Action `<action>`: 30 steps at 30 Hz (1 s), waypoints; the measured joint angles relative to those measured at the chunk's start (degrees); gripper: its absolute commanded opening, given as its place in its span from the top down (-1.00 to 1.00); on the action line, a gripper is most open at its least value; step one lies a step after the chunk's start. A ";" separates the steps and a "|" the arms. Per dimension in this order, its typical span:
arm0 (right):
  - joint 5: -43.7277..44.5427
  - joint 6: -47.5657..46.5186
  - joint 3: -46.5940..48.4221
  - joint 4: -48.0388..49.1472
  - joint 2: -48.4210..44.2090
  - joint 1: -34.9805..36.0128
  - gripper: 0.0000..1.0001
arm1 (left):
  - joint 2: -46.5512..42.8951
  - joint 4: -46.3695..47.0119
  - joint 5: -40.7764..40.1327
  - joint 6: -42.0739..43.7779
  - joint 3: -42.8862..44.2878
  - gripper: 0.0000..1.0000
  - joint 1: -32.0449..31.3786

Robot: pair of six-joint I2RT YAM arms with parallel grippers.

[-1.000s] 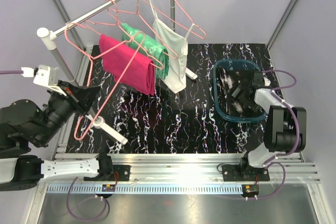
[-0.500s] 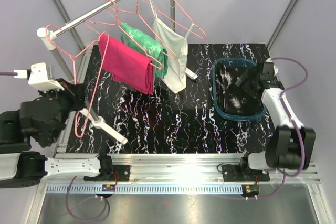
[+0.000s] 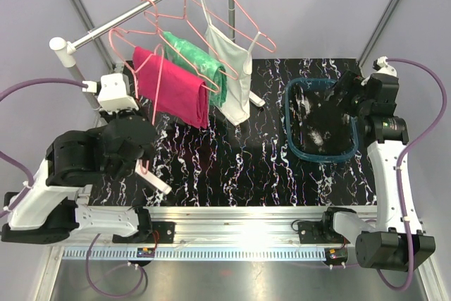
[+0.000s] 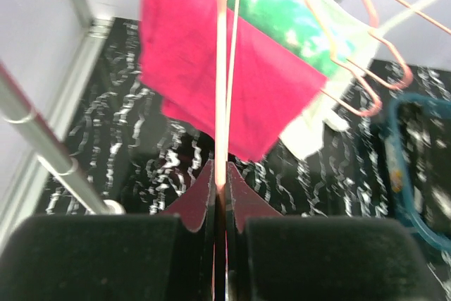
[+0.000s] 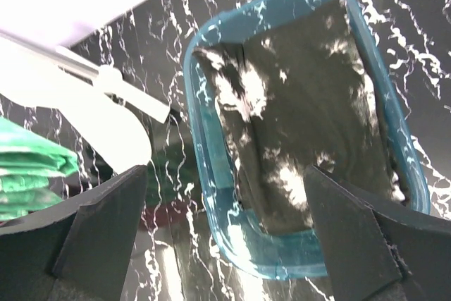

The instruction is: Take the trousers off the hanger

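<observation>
The magenta-pink trousers (image 3: 173, 91) and the green-and-white trousers (image 3: 201, 63) hang folded over pink hangers on the rail; both also show in the left wrist view, magenta (image 4: 211, 96) and green (image 4: 296, 26). The black speckled trousers (image 3: 320, 128) lie in the blue basket (image 3: 290, 114), also seen in the right wrist view (image 5: 303, 125). My left gripper (image 3: 141, 160) is shut on the wire of an empty pink hanger (image 4: 221, 68), in front of the magenta trousers. My right gripper (image 3: 340, 98) is open and empty above the basket.
A white tank top (image 3: 234, 68) hangs on the rightmost hanger. The metal rail (image 3: 141, 5) runs diagonally on a white post with a foot (image 3: 153, 180) on the black marbled table. The basket rim (image 5: 211, 195) lies below my right fingers (image 5: 99, 237).
My left arm has turned, keeping the empty pink hanger beside the magenta trousers. My right arm has lifted and drawn back from the basket.
</observation>
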 measured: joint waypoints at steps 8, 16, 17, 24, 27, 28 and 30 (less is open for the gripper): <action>-3.08 -0.24 -0.13 -1.16 0.00 0.00 -0.99 | 2.10 -0.33 -2.64 6.32 0.70 1.00 11.28; -4.48 -0.28 -0.13 -1.29 0.20 0.02 -0.99 | 3.32 -0.26 -2.34 12.72 3.37 1.00 16.24; -4.68 -0.28 -0.13 -1.29 0.33 0.02 -0.99 | 3.15 -0.31 -2.36 13.20 3.37 1.00 17.27; -6.34 0.00 -0.13 -1.25 1.01 0.04 -0.99 | 3.85 -0.28 -2.49 18.25 3.06 1.00 23.32; -7.63 0.42 -0.13 -1.22 1.01 0.04 -0.99 | 4.17 2.27 -1.51 22.56 0.92 1.00 27.54; -7.96 0.57 -0.13 -1.20 1.01 0.07 -0.99 | 4.22 3.89 -0.72 23.82 -0.02 1.00 28.83; -8.68 0.74 -0.13 -1.20 0.98 0.04 -0.99 | 4.33 7.45 1.11 26.29 -1.62 1.00 30.95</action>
